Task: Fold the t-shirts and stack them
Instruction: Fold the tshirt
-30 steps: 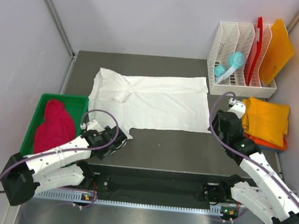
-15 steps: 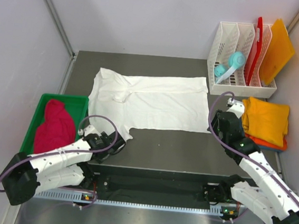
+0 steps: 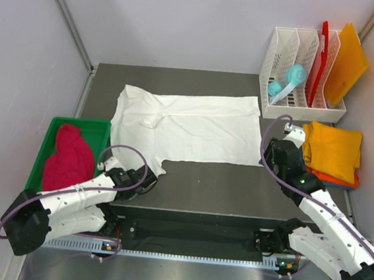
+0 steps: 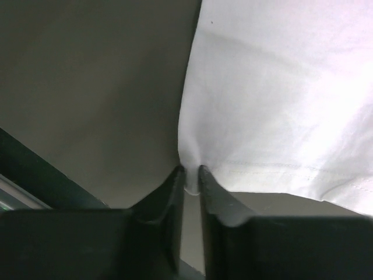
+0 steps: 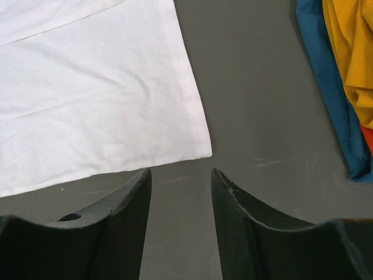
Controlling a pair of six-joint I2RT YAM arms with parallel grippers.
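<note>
1. Pinching the near-left corner of the white shirt [image 4: 280,105], the left gripper [image 4: 191,175] had its fingers clenched on the cloth. A sliver of hem showed between the tips.
2. White shirt lay spread flat mid-table [image 3: 236,184]. It was mostly smooth, with a stepped cut-out along its near edge.
3. Left arm reached low across the near-left of the table, between the bin [image 3: 89,124] and the shirt.
4. Right gripper [image 5: 180,175] hovered just near of the shirt's near-right corner. Fingers were released and apart, with only bare table between them and no contact with the cloth.
5. Pink shirt [image 3: 68,158] sat bunched in the green bin at the left edge, well apart from the white one.
6. Yellow shirt [image 3: 334,149] lay folded at the right side, on top of an orange shirt [image 3: 332,178].
7. Blue shirt [image 5: 332,70] edge peeked out under that stack in the right wrist view.
8. Rack [image 3: 302,113] stood at the far right, just behind the stack. It held a teal roll [image 3: 289,80], a red board [image 3: 322,50] and an orange board [image 3: 349,59], both boards upright.
</note>
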